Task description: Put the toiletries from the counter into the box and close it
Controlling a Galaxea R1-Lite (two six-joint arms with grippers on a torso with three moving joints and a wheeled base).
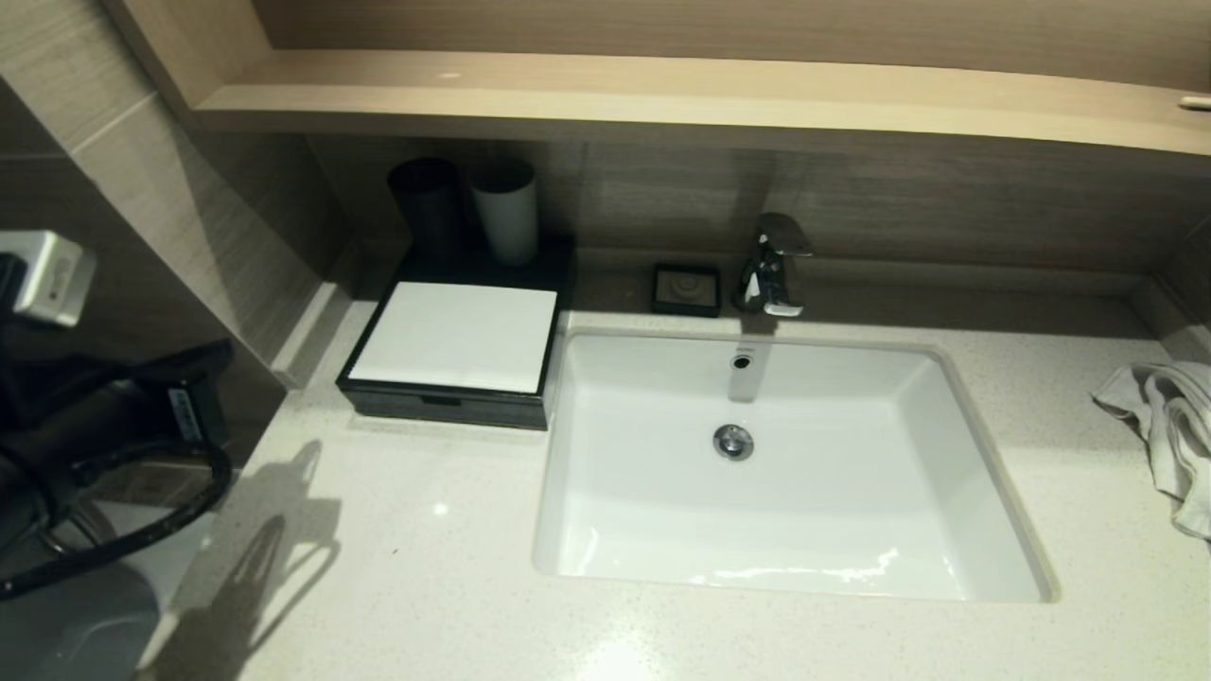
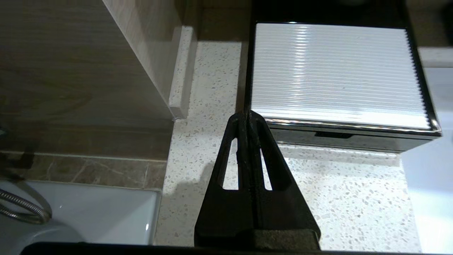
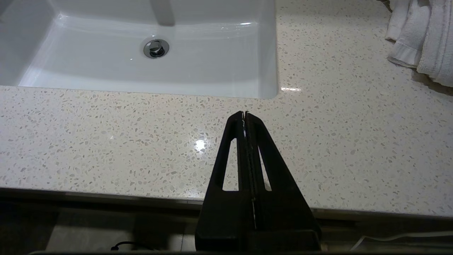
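Note:
The black box (image 1: 454, 336) with a white ribbed lid stands shut at the back left of the counter, beside the sink. It also shows in the left wrist view (image 2: 336, 71). No loose toiletries show on the counter. My left gripper (image 2: 246, 115) is shut and empty, held above the counter with its tips near the box's front left corner. My left arm (image 1: 114, 426) is at the far left, off the counter's edge. My right gripper (image 3: 245, 114) is shut and empty above the counter's front edge, in front of the sink's right corner; it is outside the head view.
A white sink (image 1: 851, 530) fills the middle, with a chrome faucet (image 1: 774, 265) behind it. A black cup (image 1: 426, 203) and a white cup (image 1: 506, 208) stand behind the box. A black soap dish (image 1: 686, 288) sits by the faucet. A white towel (image 1: 1168, 426) lies far right.

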